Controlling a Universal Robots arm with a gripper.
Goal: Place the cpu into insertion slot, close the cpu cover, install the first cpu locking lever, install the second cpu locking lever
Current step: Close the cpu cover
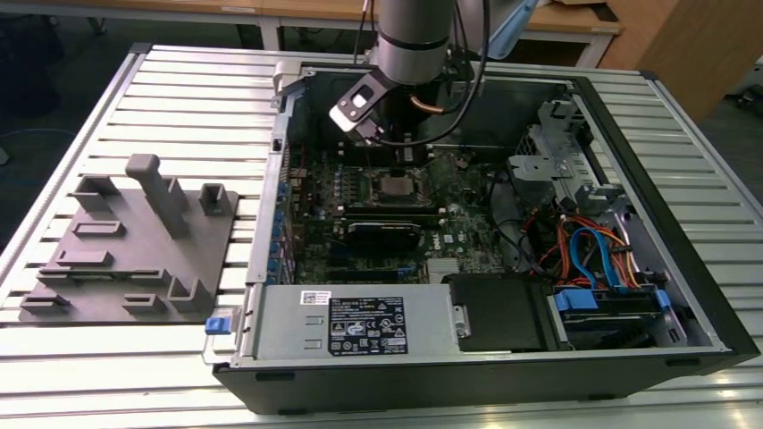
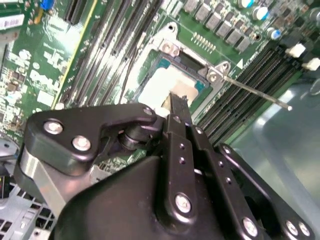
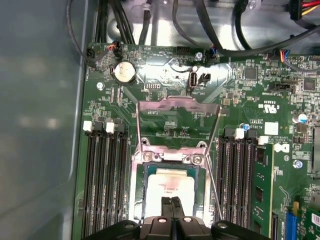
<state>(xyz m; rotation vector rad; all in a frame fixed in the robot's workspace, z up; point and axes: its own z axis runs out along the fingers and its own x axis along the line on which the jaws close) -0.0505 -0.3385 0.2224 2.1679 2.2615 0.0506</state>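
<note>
My claw (image 3: 172, 200), clenched on nothing, hovers just above the cpu (image 3: 172, 182) lying in the insertion slot (image 3: 138, 190), the cpu cover (image 3: 177, 101) standing open; I judge a skewed push could bend socket pins.

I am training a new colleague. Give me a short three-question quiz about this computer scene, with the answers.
1. True or false: the cpu lies in the insertion slot.
2. The cpu cover is: A) closed over the chip, B) flipped open, C) taken off and lying outside the case.
3. Fill in: the fingers of the tool are ___ (open or shut).
Key: 1 true; 2 B; 3 shut.
</note>
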